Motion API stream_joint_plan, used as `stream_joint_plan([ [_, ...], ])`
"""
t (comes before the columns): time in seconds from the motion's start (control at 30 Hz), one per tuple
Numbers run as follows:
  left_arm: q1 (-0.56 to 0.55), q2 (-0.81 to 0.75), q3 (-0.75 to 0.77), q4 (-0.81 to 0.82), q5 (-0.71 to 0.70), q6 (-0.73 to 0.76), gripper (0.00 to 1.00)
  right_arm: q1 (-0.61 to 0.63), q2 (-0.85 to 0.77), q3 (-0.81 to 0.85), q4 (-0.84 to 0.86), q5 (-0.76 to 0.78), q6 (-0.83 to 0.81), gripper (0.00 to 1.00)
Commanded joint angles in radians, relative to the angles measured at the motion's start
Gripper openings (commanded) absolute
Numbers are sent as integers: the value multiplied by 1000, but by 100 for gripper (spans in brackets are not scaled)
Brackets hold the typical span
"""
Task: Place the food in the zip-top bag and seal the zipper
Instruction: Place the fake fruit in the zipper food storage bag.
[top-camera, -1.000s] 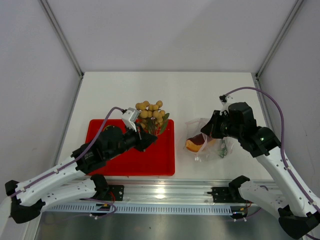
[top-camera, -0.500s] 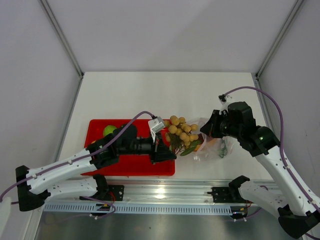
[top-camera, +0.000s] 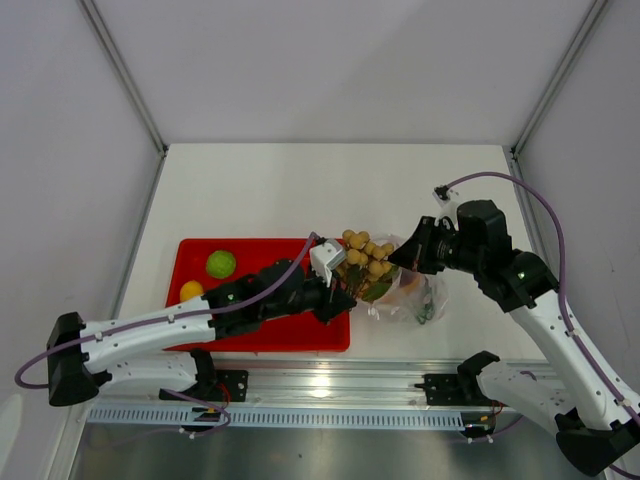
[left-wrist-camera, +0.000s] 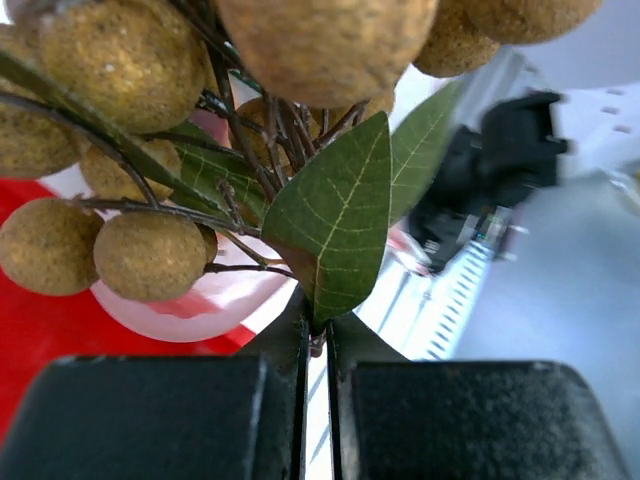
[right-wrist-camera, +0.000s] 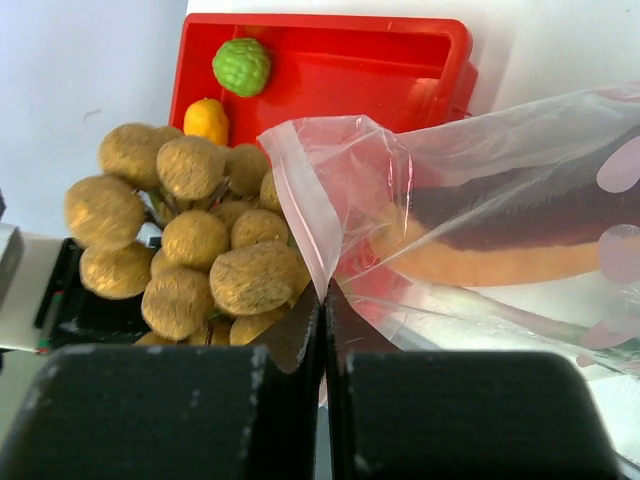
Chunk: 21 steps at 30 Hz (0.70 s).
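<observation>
The overhead camera looks steeply down from above the near edge over the whole table (top-camera: 300, 190), while wrist cameras peer close past the left hand (left-wrist-camera: 315, 345) and right hand (right-wrist-camera: 323, 310), all three sharing the cluster of tan balls (top-camera: 363, 252) beside the bag (right-wrist-camera: 480, 150).

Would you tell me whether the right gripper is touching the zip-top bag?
Touching: the right wrist view shows the right gripper pinching the zip-top bag between shut jaws.

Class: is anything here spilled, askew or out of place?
Nothing stands out: brown-red meat slab inside the clear plastic bag, cluster of small tan balls at its mouth, green ball and yellow-orange ball in the red tray.
</observation>
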Motion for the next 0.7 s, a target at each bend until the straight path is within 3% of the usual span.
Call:
stream_joint_plan([
  [0.0,-18,17,12,32,-167,66,1,-3,-14,21,51,-46,33,0],
  [0.13,-29,49,21,-4,-207,101,0,-3,-14,27,60,-56,44,0],
  [0.67,-68,149,107,-168,-73,201,1,-4,0,36,79,-31,33,0],
])
